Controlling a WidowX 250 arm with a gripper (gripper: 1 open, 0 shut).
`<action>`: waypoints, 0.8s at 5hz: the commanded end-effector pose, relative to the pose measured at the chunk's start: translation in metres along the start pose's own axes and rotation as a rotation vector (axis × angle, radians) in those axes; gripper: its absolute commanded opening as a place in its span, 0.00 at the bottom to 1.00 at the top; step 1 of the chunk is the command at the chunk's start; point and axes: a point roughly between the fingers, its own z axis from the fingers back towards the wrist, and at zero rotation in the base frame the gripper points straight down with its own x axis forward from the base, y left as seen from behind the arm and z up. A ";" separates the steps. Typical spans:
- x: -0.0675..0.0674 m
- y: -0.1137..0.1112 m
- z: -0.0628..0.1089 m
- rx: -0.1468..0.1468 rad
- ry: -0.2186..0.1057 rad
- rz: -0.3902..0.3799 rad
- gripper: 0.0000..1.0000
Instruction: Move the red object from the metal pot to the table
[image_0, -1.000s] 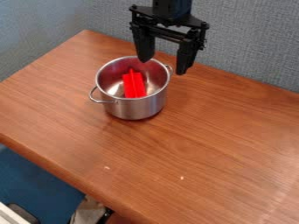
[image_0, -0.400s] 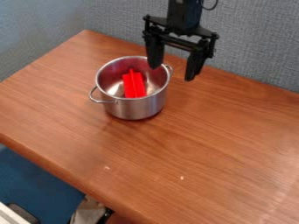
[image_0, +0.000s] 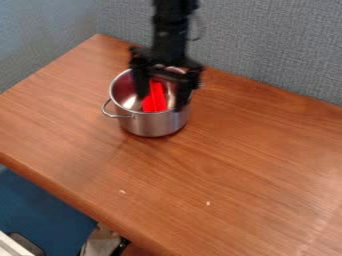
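The metal pot (image_0: 134, 122) stands on the brown wooden table (image_0: 227, 160), left of centre toward the back. Inside it lies the red object (image_0: 158, 97), a small bright red block, partly hidden by the fingers. My black gripper (image_0: 163, 90) points straight down and has dropped into the pot's mouth. It is open, one finger (image_0: 138, 88) on the left of the red piece and the other near the pot's right rim. I cannot tell whether the fingers touch the piece.
A grey-blue wall runs behind the table. The table's front edge crosses the lower left, with blue floor and a light object below it. Bare wood spreads to the right and front of the pot.
The gripper has moved left and down, from above and right of the pot into the pot's opening over the red piece. It stayed open. Pot and red piece have not moved.
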 end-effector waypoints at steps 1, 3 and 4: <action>-0.002 0.011 -0.004 0.021 -0.025 -0.043 1.00; -0.007 0.004 -0.029 0.054 -0.042 -0.121 0.00; -0.010 -0.002 -0.029 0.061 -0.079 -0.145 0.00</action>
